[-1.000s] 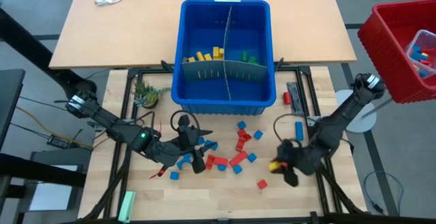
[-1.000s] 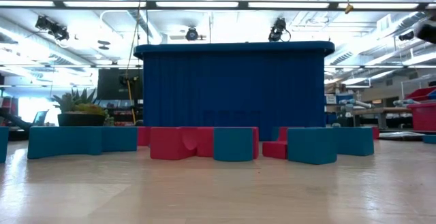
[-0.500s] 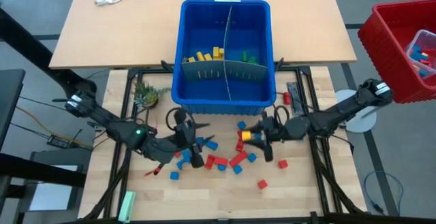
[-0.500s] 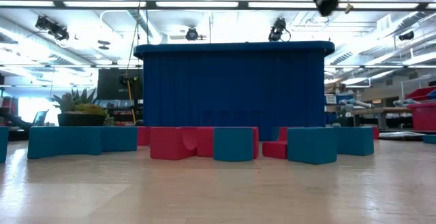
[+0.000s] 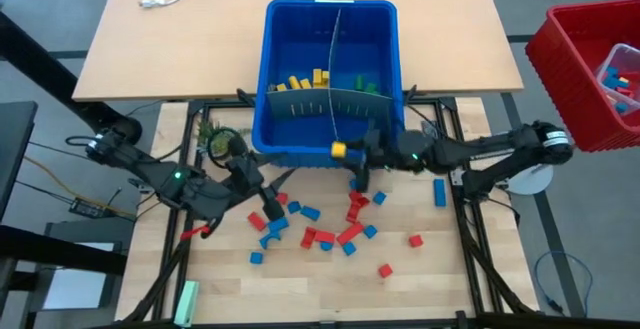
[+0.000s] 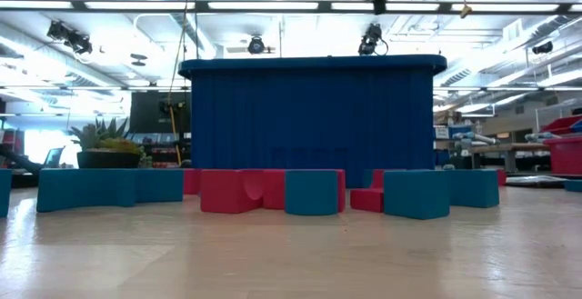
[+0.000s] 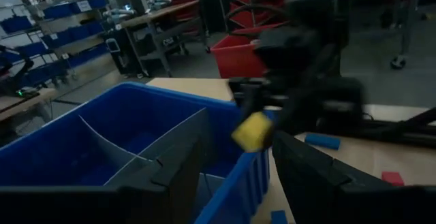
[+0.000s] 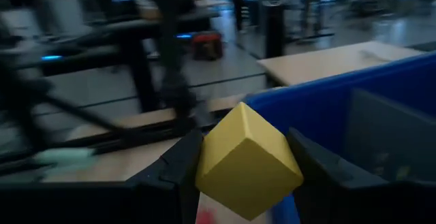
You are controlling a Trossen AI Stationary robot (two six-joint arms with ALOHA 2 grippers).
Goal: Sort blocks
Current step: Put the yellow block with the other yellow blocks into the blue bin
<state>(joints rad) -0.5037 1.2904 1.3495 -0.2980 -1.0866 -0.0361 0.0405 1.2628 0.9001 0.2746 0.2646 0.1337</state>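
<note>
Surface (image 5: 420,279): pale wood board in the lower half of the high view, carrying the loose blocks.
Blue bin (image 5: 382,29): upper centre of the high view, split by grey dividers; the compartment left of centre holds yellow blocks (image 5: 300,80), the one right of centre holds green blocks (image 5: 364,84).
Right pincer (image 5: 345,150): centre of the high view, at the bin's near wall, closed on a yellow block (image 5: 338,150); the same block fills the centre of the right wrist view (image 8: 248,161) between the two dark fingers.
Left pincer (image 5: 263,195): left of centre in the high view, over the left edge of the scatter; nothing shows between its fingers, which stand apart in the left wrist view.
Loose blocks (image 5: 340,231): red and blue only, scattered across the lower centre of the high view, below the bin.
Progress, as judged: yellow and green appear largely sorted; one yellow is about to be dropped; the red and blue blocks remain, none visible in the bin.
</note>
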